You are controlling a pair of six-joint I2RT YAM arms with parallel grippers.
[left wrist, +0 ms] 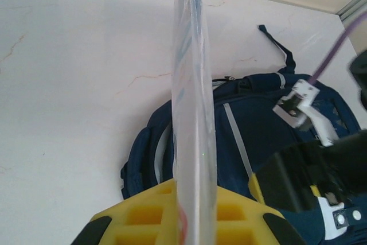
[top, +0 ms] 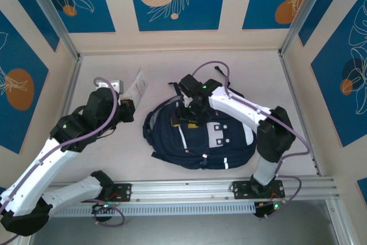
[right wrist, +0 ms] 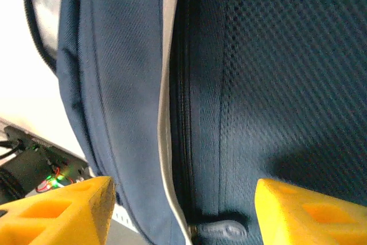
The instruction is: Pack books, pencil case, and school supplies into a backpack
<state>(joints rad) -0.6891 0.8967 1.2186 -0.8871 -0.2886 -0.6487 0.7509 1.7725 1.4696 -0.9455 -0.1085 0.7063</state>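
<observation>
Since my left gripper (top: pixel 128 109) is clamped on the near end of the school supplies (left wrist: pixel 192 113), the packet stands edge-on with its long axis running away from the fingers, and the backpack (top: pixel 200 144) lies just to its right. Farther over, the right gripper (right wrist: pixel 183 210) hangs on the bag with its jaws apart either side of a zipper pull (right wrist: pixel 223 230). The zip there looks closed, so I judge it must open before the packet swings right.
</observation>
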